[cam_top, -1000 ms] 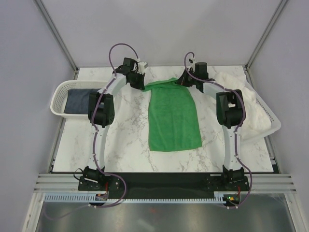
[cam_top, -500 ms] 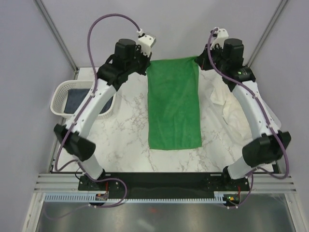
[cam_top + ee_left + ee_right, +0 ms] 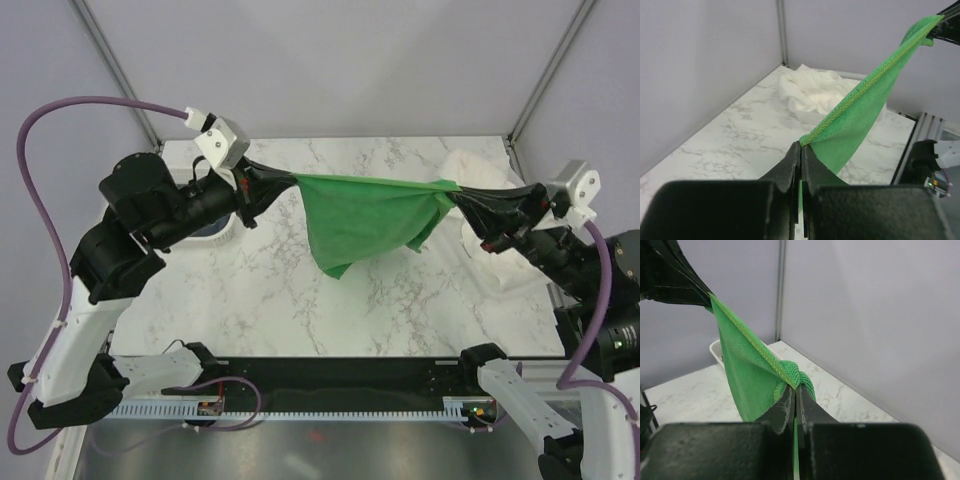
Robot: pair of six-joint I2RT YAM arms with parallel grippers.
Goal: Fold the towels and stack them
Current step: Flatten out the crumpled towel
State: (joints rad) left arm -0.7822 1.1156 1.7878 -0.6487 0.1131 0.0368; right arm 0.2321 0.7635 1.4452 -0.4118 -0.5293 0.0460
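Observation:
The bright green towel hangs in the air, stretched between both grippers above the marble table. My left gripper is shut on its left corner, seen close in the left wrist view. My right gripper is shut on its right corner, seen close in the right wrist view. The towel's lower part sags toward the table. The large white towel lies bunched at the right, also in the left wrist view. The navy towel is hidden behind my left arm.
A white perforated basket stands at the table's left side, mostly hidden by my left arm in the top view. Grey walls enclose the table on three sides. A black strip runs along the near edge.
Both arms have swung toward the near side and lifted the green towel off the table. It now hangs taut between the grippers instead of lying flat.

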